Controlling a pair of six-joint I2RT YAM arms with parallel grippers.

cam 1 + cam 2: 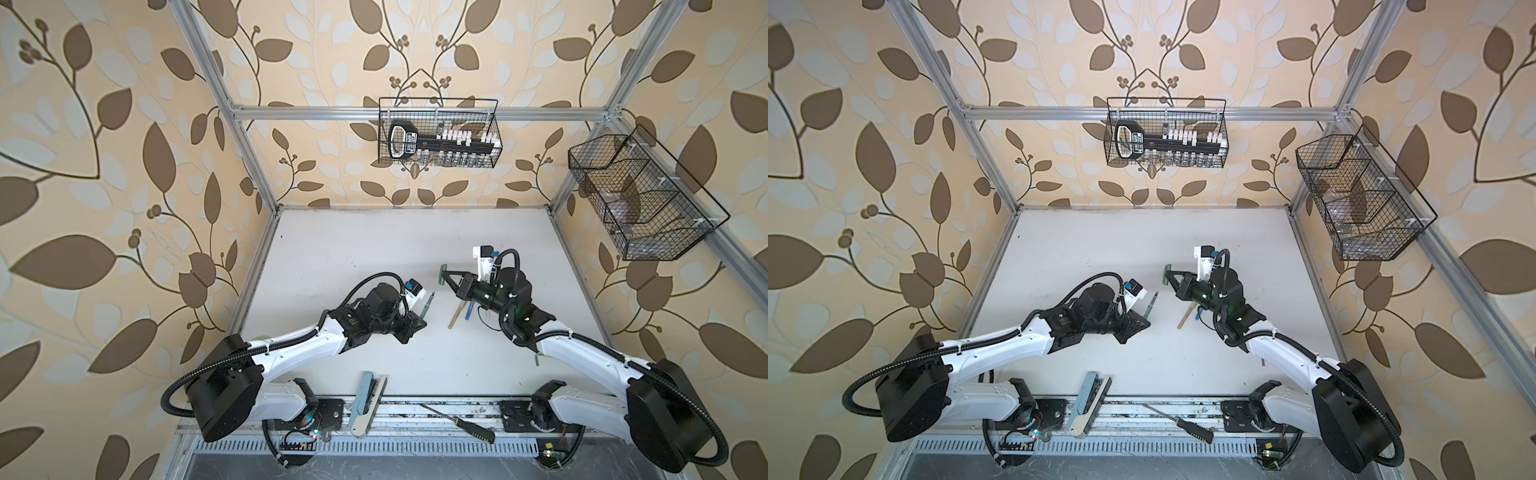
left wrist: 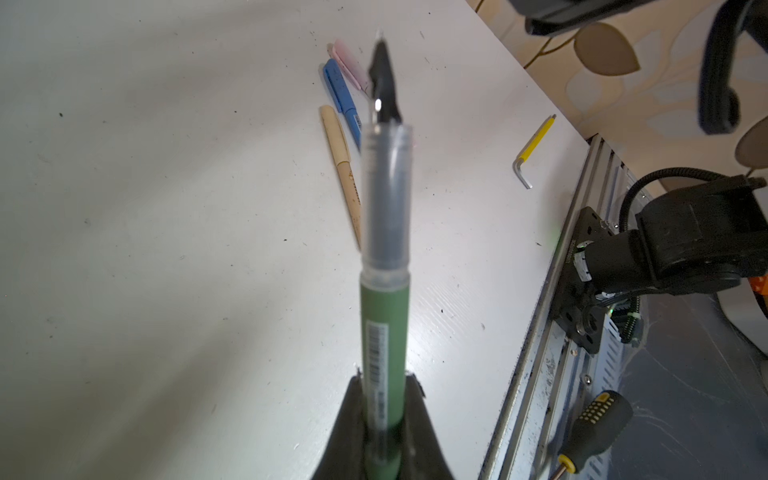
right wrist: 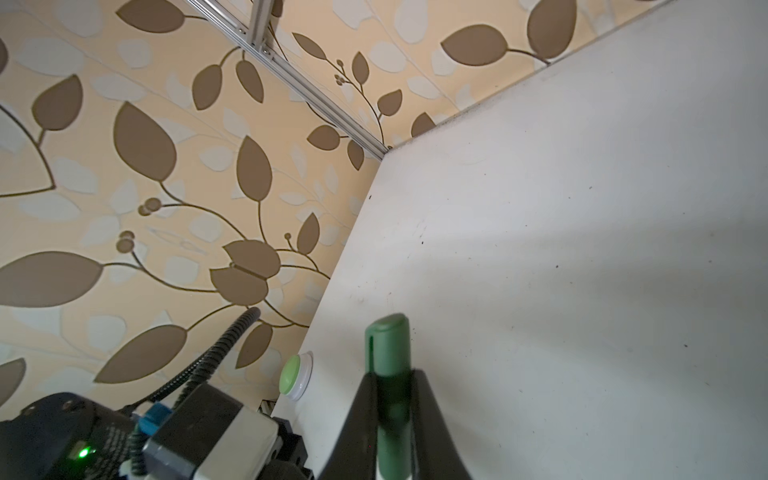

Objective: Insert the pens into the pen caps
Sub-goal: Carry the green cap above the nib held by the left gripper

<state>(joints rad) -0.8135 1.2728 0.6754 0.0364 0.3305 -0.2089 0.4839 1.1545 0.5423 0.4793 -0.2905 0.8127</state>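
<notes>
Hidden: the pink pen [image 2: 351, 64] sits partly behind the green pen's dark tip; in both top views the right arm covers it and part of the blue pen [image 1: 469, 311].
Blurred: the green pen [image 2: 384, 332] goes soft near the lens.
Around: the tan pen [image 2: 337, 158] lies beside the blue pen on the surface [image 2: 166, 208]; yellow hex key [image 2: 534, 145] near the edge; screwdriver [image 1: 457, 424] on the front rail.
Left gripper [image 2: 385, 384]: clamped on the green pen's barrel.
Right gripper [image 3: 395, 374]: clamped on the green cap [image 3: 388, 345], rounded end protruding.
Gap: pen tip and cap well apart.

Green pen [image 2: 384, 324] uncapped; green cap [image 3: 388, 353] aloft, apart.
</notes>
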